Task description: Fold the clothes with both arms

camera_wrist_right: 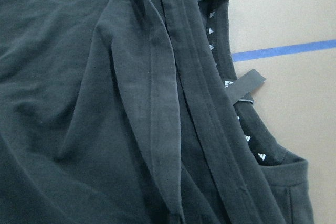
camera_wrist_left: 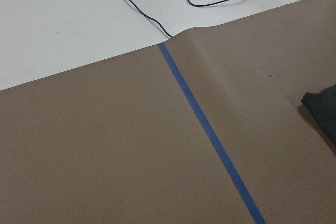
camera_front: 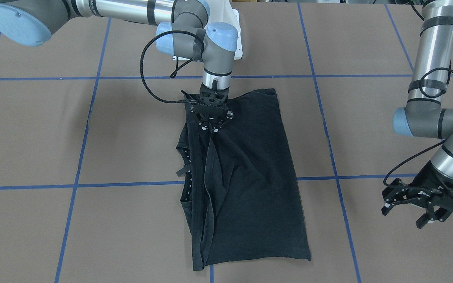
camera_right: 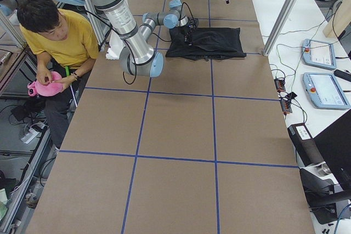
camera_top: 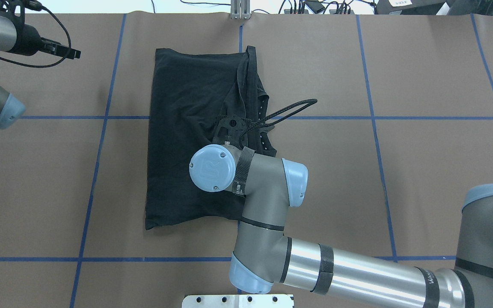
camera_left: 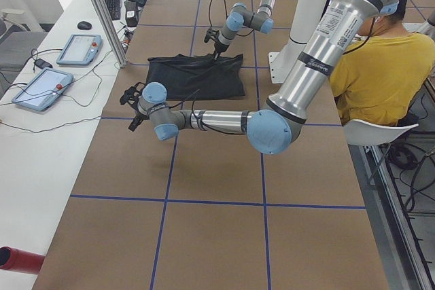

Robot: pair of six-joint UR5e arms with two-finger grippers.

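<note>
The black T-shirt (camera_front: 250,177) lies folded lengthwise on the table, plain side up; its graphic is hidden. It also shows in the overhead view (camera_top: 186,128). The collar (camera_wrist_right: 244,85), with small white logos and a black tag, lies at the folded edge. My right gripper (camera_front: 210,126) sits on the shirt near the collar side, fingers still closing around a fold of fabric that runs down from it. My left gripper (camera_front: 403,216) is open and empty, held above bare table well off to the shirt's side. The left wrist view shows only a corner of the shirt (camera_wrist_left: 321,109).
Blue tape lines (camera_front: 195,182) cross the brown table cover. The white base plate (camera_top: 238,300) sits at the robot's edge. A person in yellow (camera_left: 380,66) sits beside the table. Control tablets (camera_left: 78,49) and a metal post (camera_left: 102,11) stand on the white side bench.
</note>
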